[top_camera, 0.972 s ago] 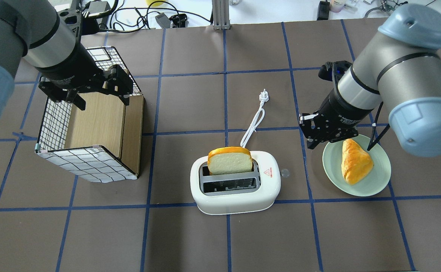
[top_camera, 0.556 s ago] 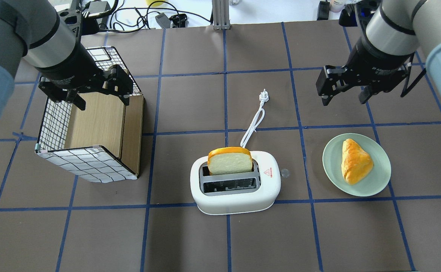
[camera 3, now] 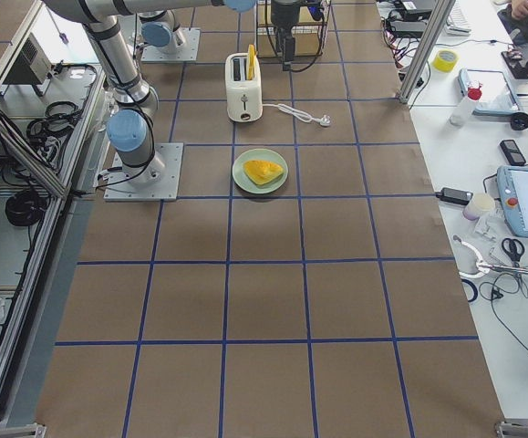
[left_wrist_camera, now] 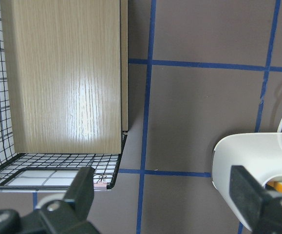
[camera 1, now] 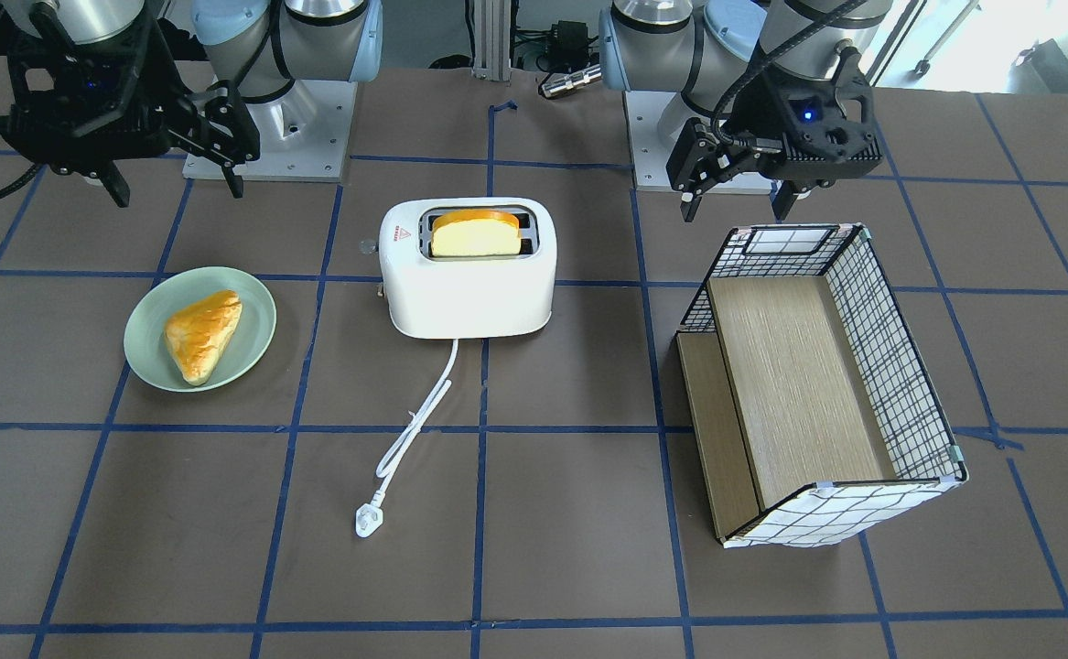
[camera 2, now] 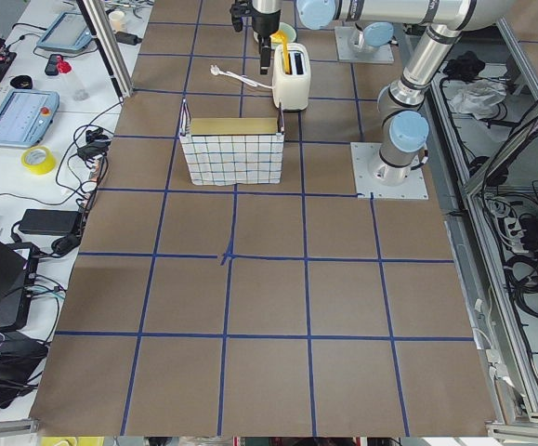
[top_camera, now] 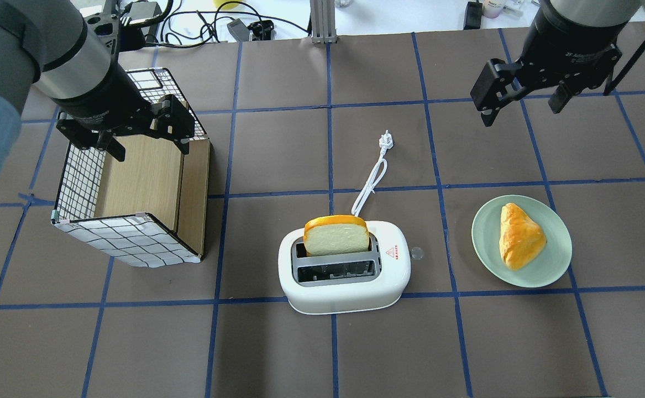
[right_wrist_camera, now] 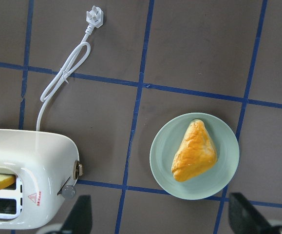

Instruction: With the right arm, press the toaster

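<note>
while the left gripper [top_camera: 151,148] hangs above the gap between the basket [top_camera: 129,243] and the toaster, its jaws are spread wide with nothing between them. the basket, with grid-patterned walls and a wood floor, sits on the left part of the table [top_camera: 278,149]. near the middle stands the toaster [top_camera: 350,293], upright and well apart from both grippers. a bread slice [top_camera: 336,236] stands in its far slot and sticks well out of the top. the cord [top_camera: 372,185] runs away from the robot in a loose loop to the plug [top_camera: 387,140], which lies flat on the table. on the toaster's right end the small grey lever [right_wrist_camera: 68,191] sticks out toward the plate [top_camera: 554,271]. the plate lies near the toaster, not touching it, with a pastry [top_camera: 518,235] on it. farthest right, the right gripper [top_camera: 521,110] hangs high over the table by the plate; whether it is straight over the plate i cannot tell. its jaws are wide open and hold nothing, clear of the plate and the toaster.
</note>
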Action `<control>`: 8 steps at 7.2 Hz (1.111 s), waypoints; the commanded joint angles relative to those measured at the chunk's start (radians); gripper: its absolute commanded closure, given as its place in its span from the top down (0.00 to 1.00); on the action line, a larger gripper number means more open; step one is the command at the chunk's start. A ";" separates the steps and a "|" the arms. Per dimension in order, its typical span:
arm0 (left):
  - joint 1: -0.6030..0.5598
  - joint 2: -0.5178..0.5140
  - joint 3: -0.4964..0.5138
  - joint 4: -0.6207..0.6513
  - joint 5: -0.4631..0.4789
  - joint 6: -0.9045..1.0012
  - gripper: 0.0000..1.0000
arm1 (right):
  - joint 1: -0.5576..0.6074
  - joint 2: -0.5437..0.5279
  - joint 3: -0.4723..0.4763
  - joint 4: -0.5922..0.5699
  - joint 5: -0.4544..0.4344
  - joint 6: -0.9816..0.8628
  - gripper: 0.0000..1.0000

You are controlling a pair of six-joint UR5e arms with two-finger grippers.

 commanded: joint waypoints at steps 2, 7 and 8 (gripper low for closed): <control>0.000 0.000 0.000 0.000 0.000 0.000 1.00 | 0.030 0.040 -0.039 -0.007 0.008 -0.016 1.00; 0.000 0.000 0.000 0.000 0.000 0.000 1.00 | -0.027 0.032 -0.005 -0.053 0.062 0.082 0.95; 0.000 0.000 0.000 0.000 0.000 0.000 1.00 | -0.027 0.011 0.051 -0.108 0.062 0.095 0.92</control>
